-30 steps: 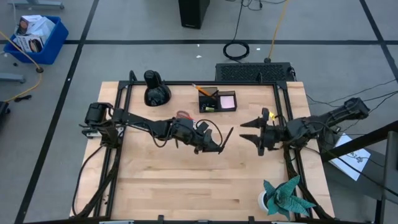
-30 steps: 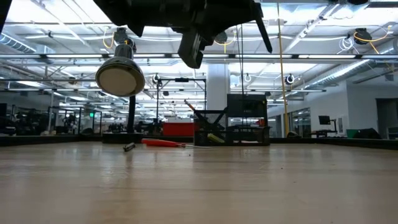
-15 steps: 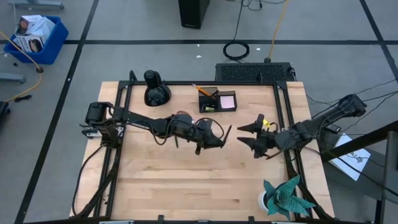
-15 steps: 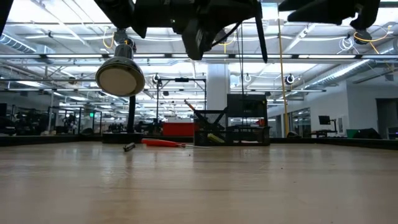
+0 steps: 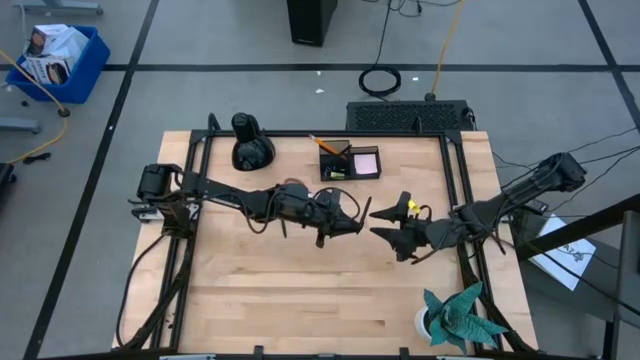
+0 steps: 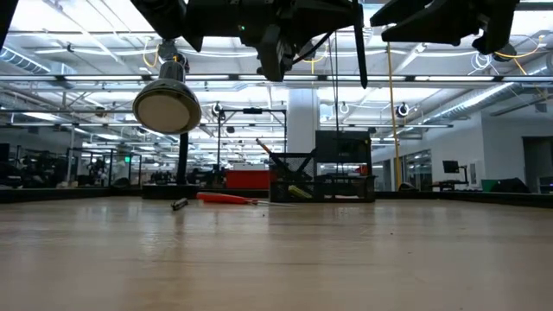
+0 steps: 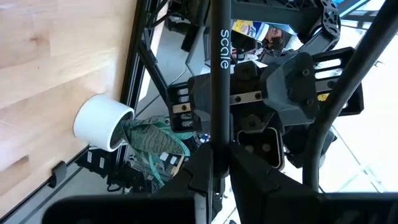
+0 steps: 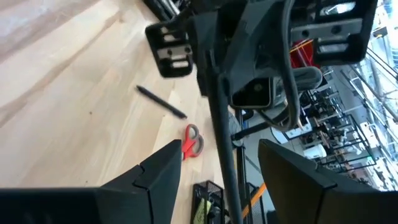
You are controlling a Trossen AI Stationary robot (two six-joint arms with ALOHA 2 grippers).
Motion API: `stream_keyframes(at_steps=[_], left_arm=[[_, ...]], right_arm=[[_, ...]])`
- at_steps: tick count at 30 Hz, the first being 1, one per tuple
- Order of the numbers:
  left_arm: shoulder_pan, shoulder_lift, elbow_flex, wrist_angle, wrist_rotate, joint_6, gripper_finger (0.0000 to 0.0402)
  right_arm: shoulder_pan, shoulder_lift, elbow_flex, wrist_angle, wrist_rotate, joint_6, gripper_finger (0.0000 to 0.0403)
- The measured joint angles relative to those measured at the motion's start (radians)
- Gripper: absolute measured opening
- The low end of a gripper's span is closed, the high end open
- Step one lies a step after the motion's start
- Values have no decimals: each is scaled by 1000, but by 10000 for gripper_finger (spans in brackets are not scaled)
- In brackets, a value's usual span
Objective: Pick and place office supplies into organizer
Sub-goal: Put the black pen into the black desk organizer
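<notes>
At the table's upper middle, the organizer point(image 5: 349, 162) holds a pink sticky-note pad point(image 5: 366, 160) and a pencil point(image 5: 327, 144). At center the left gripper point(image 5: 352, 226) is clamped on a black pen point(image 5: 366, 214), the right gripper point(image 5: 392, 228) half open and empty just beside it. Bare wood point(image 5: 300, 300) fills the lower half; red-handled scissors point(image 8: 192, 140) lie on the table.

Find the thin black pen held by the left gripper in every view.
High: thin black pen mid-table, slanted.
Low: top centre, near-vertical.
Left wrist: centre, upright.
Right wrist: centre, slanted.
Shared landmark: left gripper clamping it.
</notes>
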Motion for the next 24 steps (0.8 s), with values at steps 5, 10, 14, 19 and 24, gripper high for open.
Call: stream_keyframes(at_steps=[5, 10, 14, 19, 24], left_arm=[[-9, 0, 0, 15, 0, -3, 42], [-15, 0, 0, 16, -3, -3, 42], [-18, 0, 0, 22, -16, -2, 42], [-18, 0, 0, 23, -18, 1, 42], [-18, 0, 0, 40, -17, -4, 42]], right_arm=[[-22, 27, 0, 40, -4, -1, 197], [-47, 57, 0, 105, -54, -24, 191], [-64, 76, 0, 123, -54, -39, 185], [-71, 83, 0, 128, -55, -49, 173], [-74, 82, 0, 133, -78, -48, 155]])
